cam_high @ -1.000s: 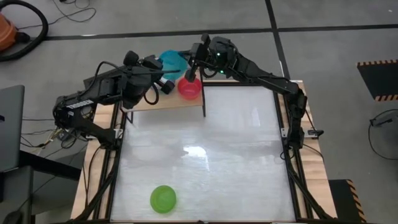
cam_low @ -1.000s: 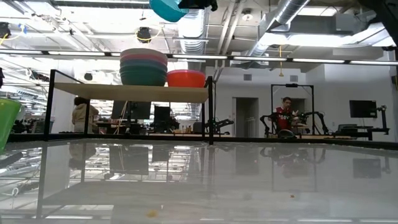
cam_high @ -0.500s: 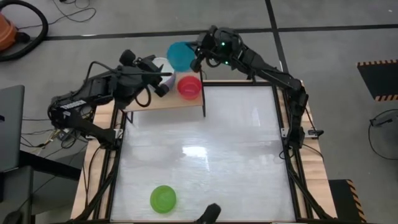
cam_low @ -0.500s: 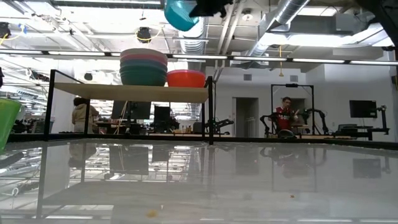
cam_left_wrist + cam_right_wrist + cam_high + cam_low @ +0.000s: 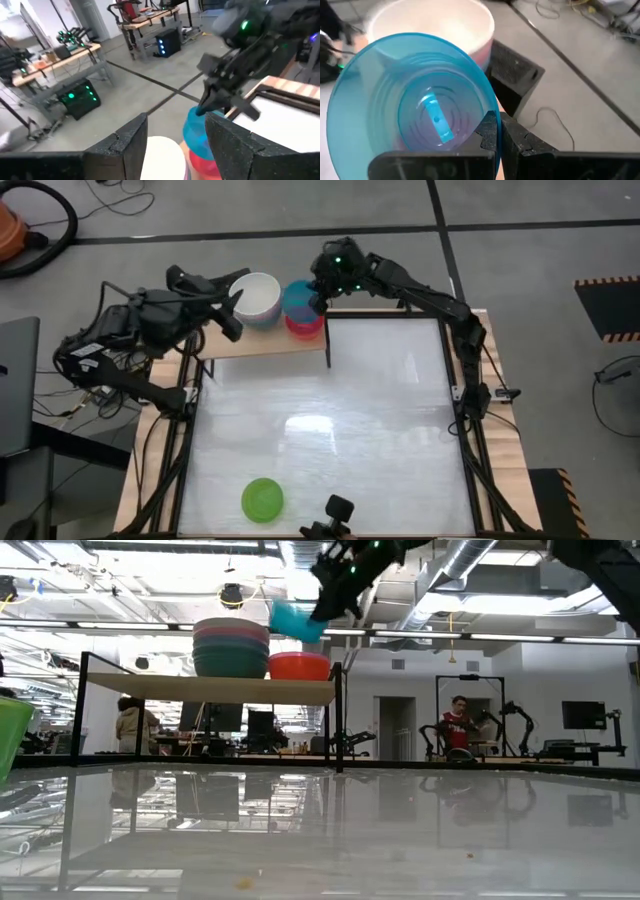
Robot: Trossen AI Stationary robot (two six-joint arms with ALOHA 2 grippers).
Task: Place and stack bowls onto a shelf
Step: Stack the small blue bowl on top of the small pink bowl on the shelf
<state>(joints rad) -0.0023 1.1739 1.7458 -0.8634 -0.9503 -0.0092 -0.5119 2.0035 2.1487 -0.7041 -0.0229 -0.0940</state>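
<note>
The right gripper [image 5: 318, 292] hangs above the small light-wood shelf on thin black metal legs [image 5: 262, 342], its fingers [image 5: 492, 131] clamped together on the rim of a round cyan plastic bowl [image 5: 299, 298]. In the low view that cyan bowl [image 5: 297, 620] is tilted and sits in the air just over the shelf's right end, directly above a round red plastic bowl [image 5: 300, 666] that rests on the shelf board [image 5: 210, 689]. The right wrist view looks down into the cyan bowl [image 5: 415, 107], with the rim pinched between the two dark fingers.

Near the middle of the shelf stands a stack of bowls [image 5: 231, 647], a dark green one lowest in the low view with pink and other colours above it. From overhead the stack is topped by a round cream-white plastic bowl [image 5: 256, 297], just beside the cyan bowl. The left gripper [image 5: 230, 308] is at the shelf's left end, close to the cream-white bowl; its fingers [image 5: 131, 145] stand apart, with nothing between them, and the cream-white bowl [image 5: 162, 157] shows in the gap beyond them.

Well away from the shelf, near the front edge of the white bench [image 5: 380, 430], a round lime plastic bowl [image 5: 262, 499] rests alone. A small dark object [image 5: 332, 518] shows at the bench's front edge beside it; what it is cannot be told.
</note>
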